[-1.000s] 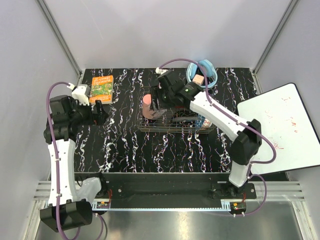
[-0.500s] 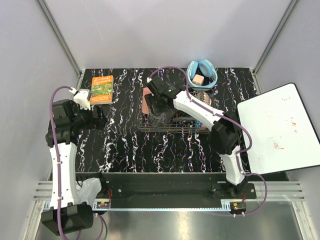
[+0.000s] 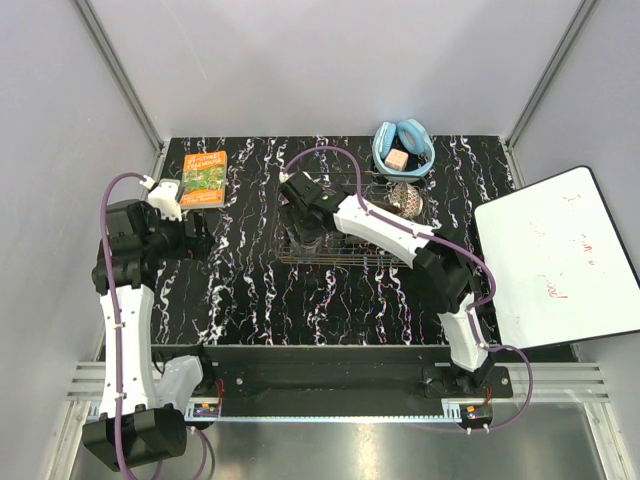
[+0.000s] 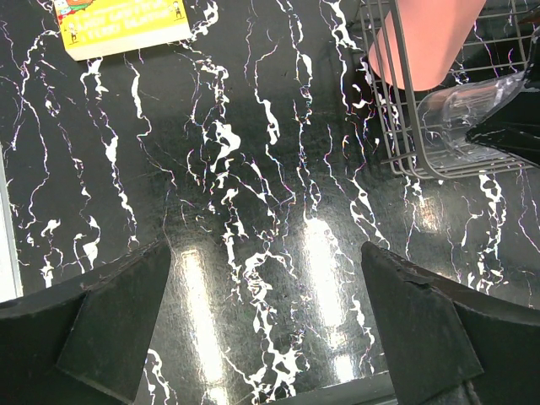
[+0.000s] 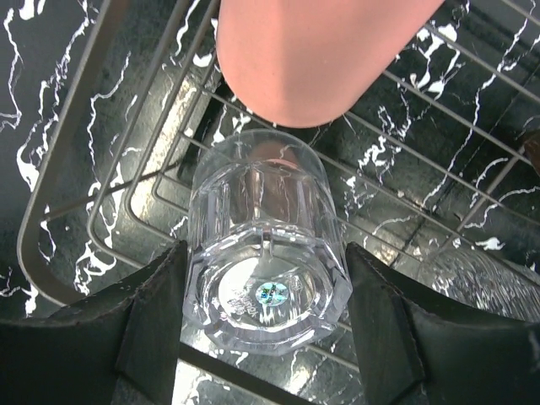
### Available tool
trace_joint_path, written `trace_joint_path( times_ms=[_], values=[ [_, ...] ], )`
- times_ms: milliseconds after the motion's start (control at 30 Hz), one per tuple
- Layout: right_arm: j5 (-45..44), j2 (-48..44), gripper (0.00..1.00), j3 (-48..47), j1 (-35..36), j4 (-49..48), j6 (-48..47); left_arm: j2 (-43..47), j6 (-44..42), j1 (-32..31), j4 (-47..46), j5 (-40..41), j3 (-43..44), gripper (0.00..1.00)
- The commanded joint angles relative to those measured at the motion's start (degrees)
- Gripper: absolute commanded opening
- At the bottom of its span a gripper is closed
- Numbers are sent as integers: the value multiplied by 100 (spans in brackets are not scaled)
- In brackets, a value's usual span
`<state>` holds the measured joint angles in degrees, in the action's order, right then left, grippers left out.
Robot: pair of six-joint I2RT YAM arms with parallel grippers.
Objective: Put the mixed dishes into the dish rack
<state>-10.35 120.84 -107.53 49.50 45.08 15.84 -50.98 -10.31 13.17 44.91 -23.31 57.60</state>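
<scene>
- Clamped on the tumbler (image 5: 261,270) with the right claw (image 5: 263,291), one finger on each side of the round wall
- Up at the left end of the rack (image 5: 76,253), right by its corner, with the thick bottom toward the wrist camera and the mouth toward the cup (image 5: 312,51) just beside it
- Hard to tell if touching the wires yet or only hanging over them
- Looks small, light and hard, but made of glass, so likely to chip or crack if dropped on the wires
- Looks smooth and slippery too, so best held across the middle of the wall, not at the thin rim
- Best to set it down softly before letting go, and to watch for rolling, being round
- Spread wide apart with the left claw (image 4: 266,253), holding nothing, above bare tabletop (image 4: 253,169) near the left edge
- Nothing else close by there but the book (image 4: 118,21), off toward the far left corner, and the rack's left end with the cup and tumbler, off to the right
</scene>
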Motion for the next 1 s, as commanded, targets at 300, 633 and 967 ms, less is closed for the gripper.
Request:
trace_joint_path(
  times_ms=[300,633,967],
  values=[
    [-2,-69,83,487,130,-157,-54,141,-42,2,-324,2,-12,99],
    [-257,-691,100,750,245,-149,-107,141,-68,2,-368,-16,-65,99],
    [-424,-1440,100,364,254,291,-327,150,-77,1,-404,-42,-92,99]
  ],
)
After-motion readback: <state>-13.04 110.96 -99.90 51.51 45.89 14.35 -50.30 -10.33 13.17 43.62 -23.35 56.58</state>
